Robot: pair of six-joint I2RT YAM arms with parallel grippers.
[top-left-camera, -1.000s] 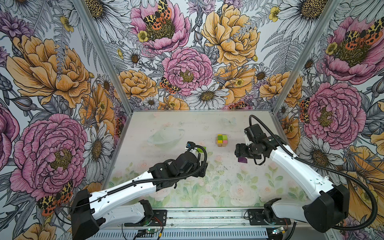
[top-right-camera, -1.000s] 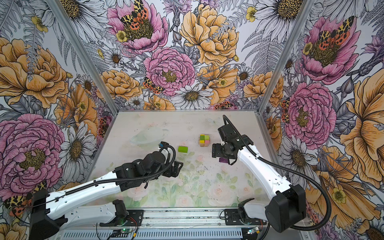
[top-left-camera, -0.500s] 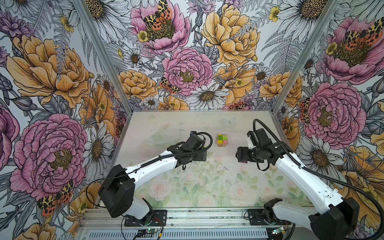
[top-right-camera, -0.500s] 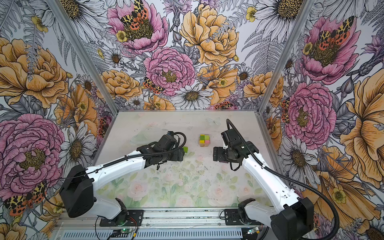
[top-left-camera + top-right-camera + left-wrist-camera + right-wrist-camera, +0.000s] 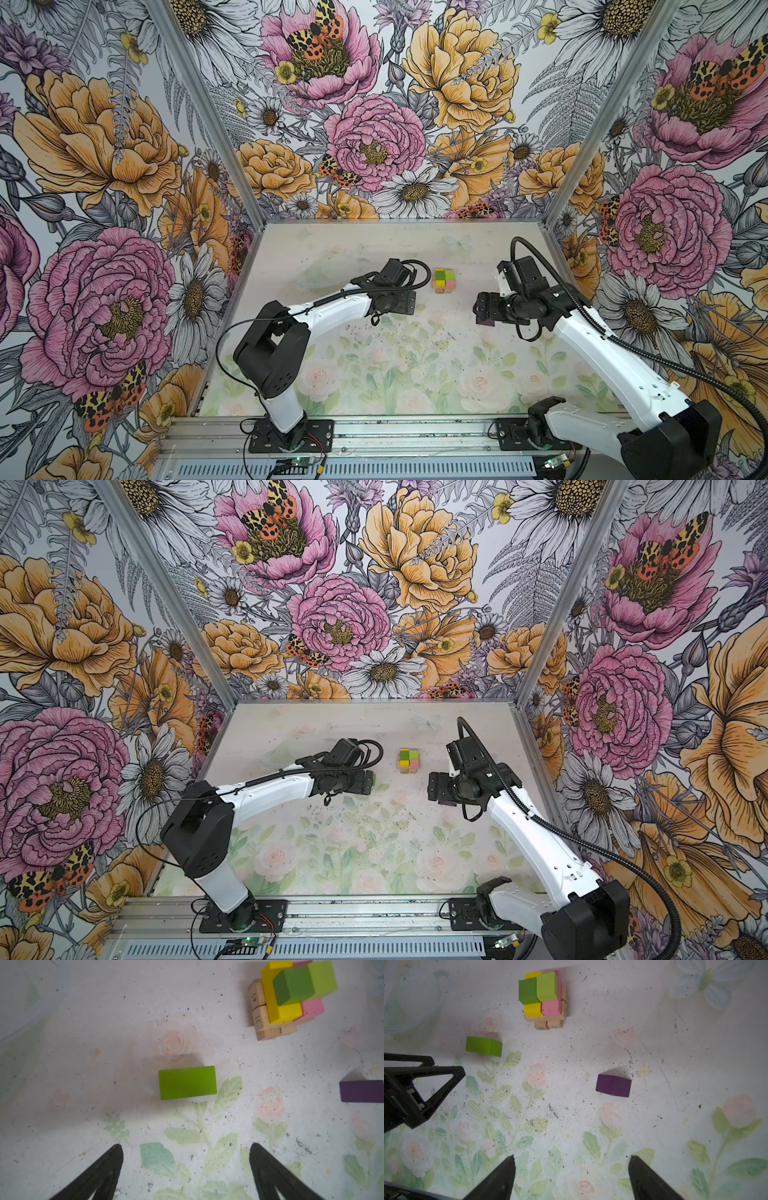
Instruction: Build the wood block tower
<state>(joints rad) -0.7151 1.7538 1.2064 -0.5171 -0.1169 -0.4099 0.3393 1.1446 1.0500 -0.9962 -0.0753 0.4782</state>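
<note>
In the left wrist view the left gripper [image 5: 185, 1145] has its two dark fingers spread wide with nothing between them. One lime brick [image 5: 187, 1082] lies flat on the table [image 5: 83, 1084] just ahead of the tips, not touching them. The tower [image 5: 291, 997] stands farther off. It counts four tan oblongs [image 5: 257, 997] in two crossed layers, one yellow oblong [image 5: 284, 1012] and one pink oblong [image 5: 313, 1008] side by side on them, and two green cubes [image 5: 293, 985] on top, one dark and one lighter. One purple peaked piece [image 5: 361, 1091] is cut by the frame edge. In the right wrist view the right gripper [image 5: 572, 1156] is likewise spread and empty, and the purple piece lies alone on the table ahead of it, well apart from the tips. The brick lies near a finger of the left gripper. In both top views the tower stands at the far middle of the table, between the two grippers, with the brick to its near left and the purple piece to its near right. In a top view only a sliver of the brick [image 5: 374, 777] shows beside the left gripper.
</note>
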